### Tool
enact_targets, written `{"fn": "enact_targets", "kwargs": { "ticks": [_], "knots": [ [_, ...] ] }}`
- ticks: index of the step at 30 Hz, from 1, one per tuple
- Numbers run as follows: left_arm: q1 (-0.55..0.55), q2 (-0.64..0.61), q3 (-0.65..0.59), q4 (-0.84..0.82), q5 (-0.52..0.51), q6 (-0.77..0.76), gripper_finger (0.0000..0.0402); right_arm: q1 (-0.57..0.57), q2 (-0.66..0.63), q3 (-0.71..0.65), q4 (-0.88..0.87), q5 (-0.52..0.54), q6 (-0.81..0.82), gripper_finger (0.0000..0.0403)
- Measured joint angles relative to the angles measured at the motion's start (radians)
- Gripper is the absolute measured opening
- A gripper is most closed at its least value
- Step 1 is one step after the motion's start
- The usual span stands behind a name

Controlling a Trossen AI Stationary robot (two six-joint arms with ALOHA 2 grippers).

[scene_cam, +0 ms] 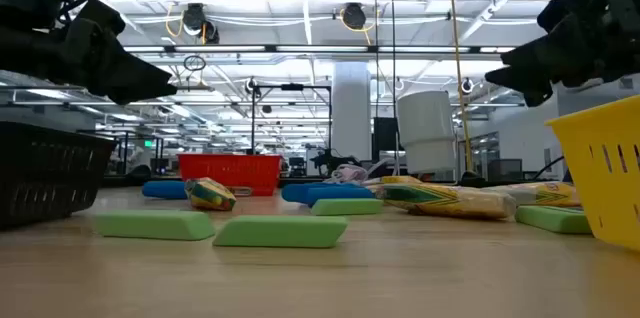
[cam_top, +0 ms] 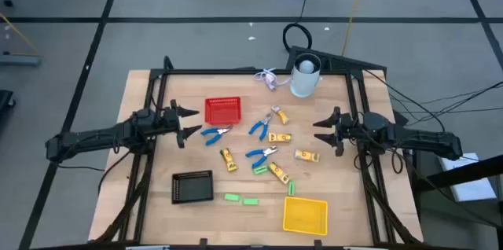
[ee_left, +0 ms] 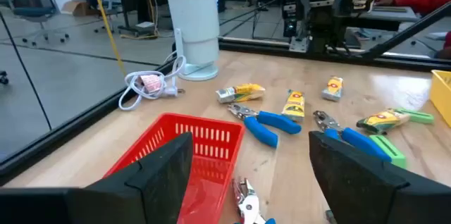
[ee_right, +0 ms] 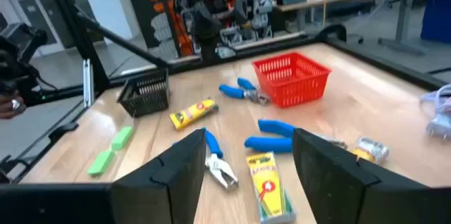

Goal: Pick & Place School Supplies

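on yellow stick (ee_right: 266, 190): red "4" mark.

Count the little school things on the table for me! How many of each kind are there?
Blue-handled tools: 3
Yellow-orange sticks: 5
Green bars: 4
Total: 12
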Motion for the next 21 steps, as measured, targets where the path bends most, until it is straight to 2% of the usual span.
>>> {"fn": "enact_targets", "kwargs": {
  "ticks": [8, 14, 21],
  "knots": [
    [0.000, 0.000, 0.000, 0.001, 0.052, -0.002, 0.0285, 0.000, 0.090, -0.002, 0.034, 0.005, -0.001, 0.0201],
    [0.000, 0.000, 0.000, 0.001, 0.054, -0.009, 0.0285, 0.000, 0.150, -0.006, 0.085, 0.002, -0.032, 0.0201],
    [0.000, 0.000, 0.000, 0.011, 0.056, 0.004, 0.0285, 0.000, 0.162, -0.006, 0.143, 0.027, -0.066, 0.0201]
  ]
}}
